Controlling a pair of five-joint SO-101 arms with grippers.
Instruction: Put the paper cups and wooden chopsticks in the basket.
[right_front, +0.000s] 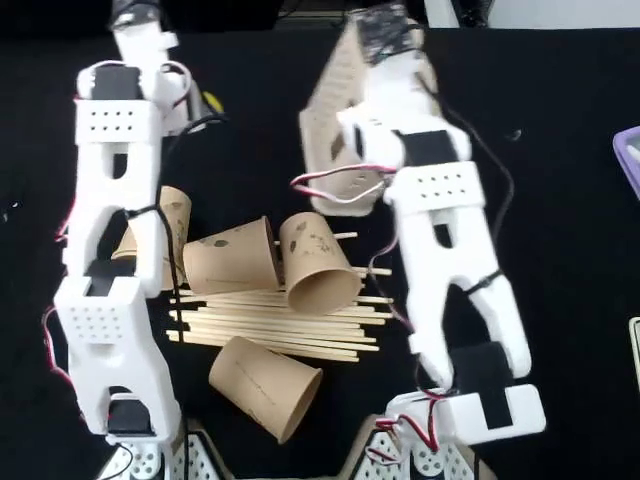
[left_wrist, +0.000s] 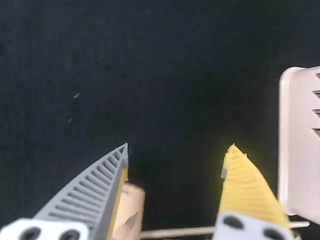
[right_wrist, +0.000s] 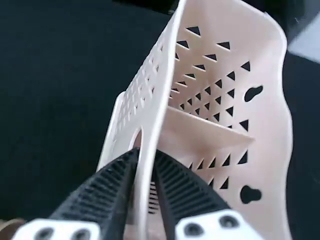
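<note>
Several brown paper cups lie on their sides on the black table: one (right_front: 232, 255), another (right_front: 315, 265), a third nearer the front (right_front: 262, 385), and one (right_front: 176, 215) half hidden behind the left arm. Wooden chopsticks (right_front: 280, 325) lie in a loose pile among them. The pale perforated basket (right_front: 335, 110) is tipped up at the back, and my right gripper (right_front: 385, 45) (right_wrist: 145, 151) is shut on its wall (right_wrist: 210, 100). My left gripper (left_wrist: 178, 146) (right_front: 198, 105) hangs open over bare table left of the basket (left_wrist: 300, 145), with a cup (left_wrist: 129, 210) and a chopstick (left_wrist: 175, 231) below it.
A purple object (right_front: 628, 160) sits at the table's right edge. Red and white cables (right_front: 330, 185) loop off the right arm in front of the basket. Open black table lies to the far left and the right of the arms.
</note>
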